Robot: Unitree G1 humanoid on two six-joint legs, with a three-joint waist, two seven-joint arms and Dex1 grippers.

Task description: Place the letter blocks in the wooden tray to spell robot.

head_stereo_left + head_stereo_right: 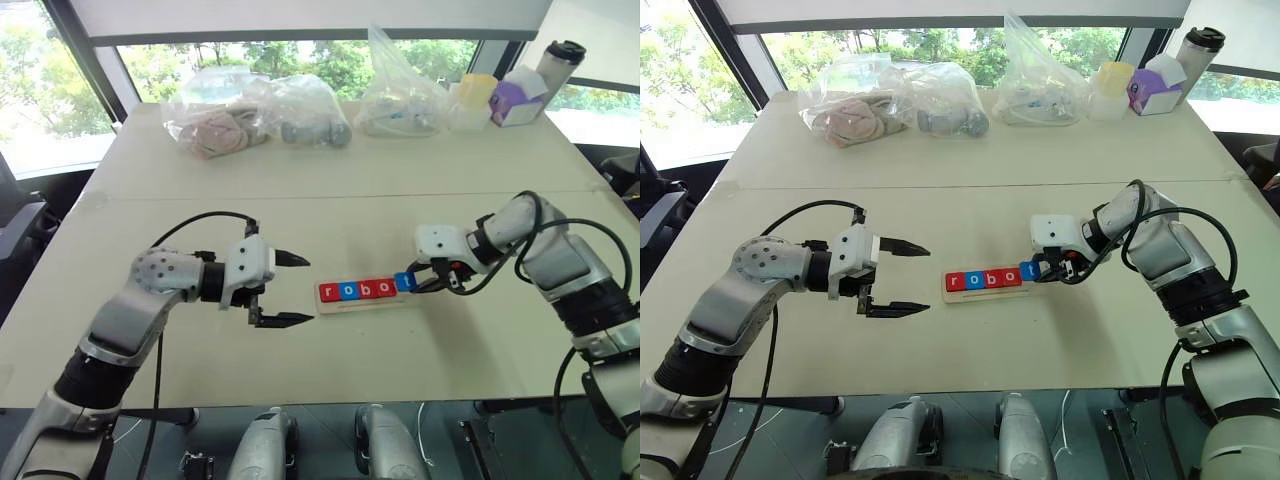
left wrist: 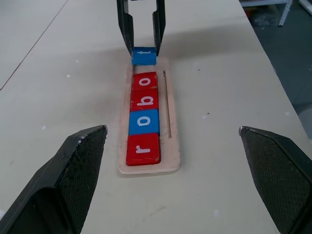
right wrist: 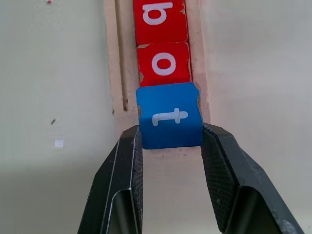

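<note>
Right gripper [image 3: 170, 146]: the two fingers are clamped on the blue t block [image 3: 169, 116], one on each side edge of it.
Left gripper [image 1: 290, 290]: the fingers stand wide apart with nothing between them; it hovers just beside the r end of the tray.
t block: it is held over the free end of the tray [image 2: 171, 161], next to the second o block [image 3: 164, 63]. It looks slightly tilted and seems not yet flat in its place; I cannot tell whether its lower edge already touches the wood.
Key relation: the last free slot lies directly under and just ahead of the right fingertips. The long axis of the tray runs from one gripper toward the other, so the t must go down in line with the row, its edge against the o.
Nearer arm: the right one, since it already holds the block at that end.
Tray content: r [image 2: 143, 148], o [image 2: 144, 122], b [image 2: 145, 100], o lie flat in one row, touching each other, colours red, blue, red, red.
Tray place: on the table [image 1: 200, 180], between the two grippers.
Progress: four letters sit in place; by my judgement only the t is left to lower and release.
Risk: if the block goes down tilted, it may rest on the rim or push the row.
Further away: plastic bags [image 1: 300, 110] and cups [image 1: 477, 95] at the far edge of the table, well apart from the tray.
</note>
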